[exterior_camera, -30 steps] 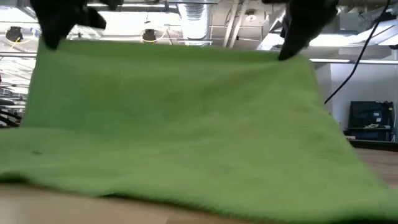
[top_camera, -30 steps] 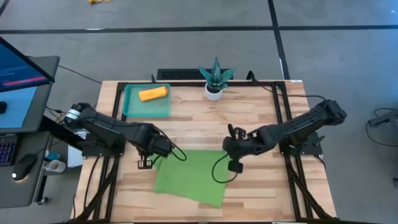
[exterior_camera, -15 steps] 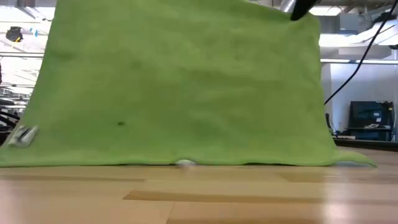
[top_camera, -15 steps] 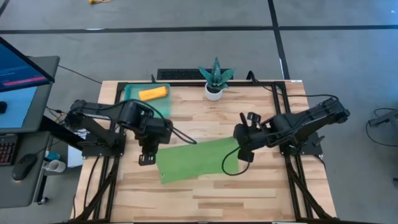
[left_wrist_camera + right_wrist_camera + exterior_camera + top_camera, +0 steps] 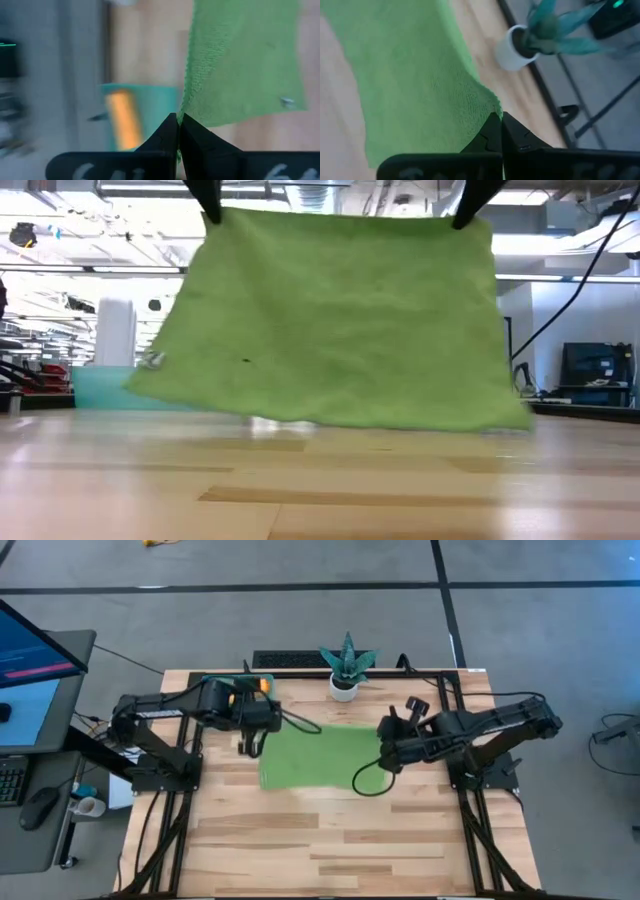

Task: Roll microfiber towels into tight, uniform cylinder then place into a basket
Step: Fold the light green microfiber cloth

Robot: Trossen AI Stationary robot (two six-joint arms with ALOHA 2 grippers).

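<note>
The lime green microfiber towel (image 5: 318, 755) hangs spread between my two grippers, above the table's middle. My left gripper (image 5: 250, 740) is shut on one upper corner, my right gripper (image 5: 386, 755) on the other. In the low view the towel (image 5: 340, 320) hangs as a flat sheet, and its small white tag (image 5: 152, 360) is near a lower corner. The orange towel (image 5: 262, 685), rolled up, lies in the teal basket (image 5: 207, 681) at the far left, partly hidden by my left arm. My left gripper pinches the green towel's upper corner (image 5: 186, 114) between its two shut fingers, which slant down. The towel hangs below them, clear of the table. My right gripper pinches the other upper corner (image 5: 492, 106) the same way, fingers slanting down. The top edge (image 5: 340, 212) runs nearly straight between the two holds.
A small white pot with a spiky green plant (image 5: 345, 670) stands at the far edge, just behind the hanging towel. Black frame rails (image 5: 452, 710) run along the table's sides. Bare wood (image 5: 330, 840) lies toward the near edge.
Both grippers have risen and gone toward the table's far edge, staying shut on the towel's corners. The green towel, which lay partly on the table, has been drawn up and back. Its lower edge has left the wood, and it now hangs clear.
</note>
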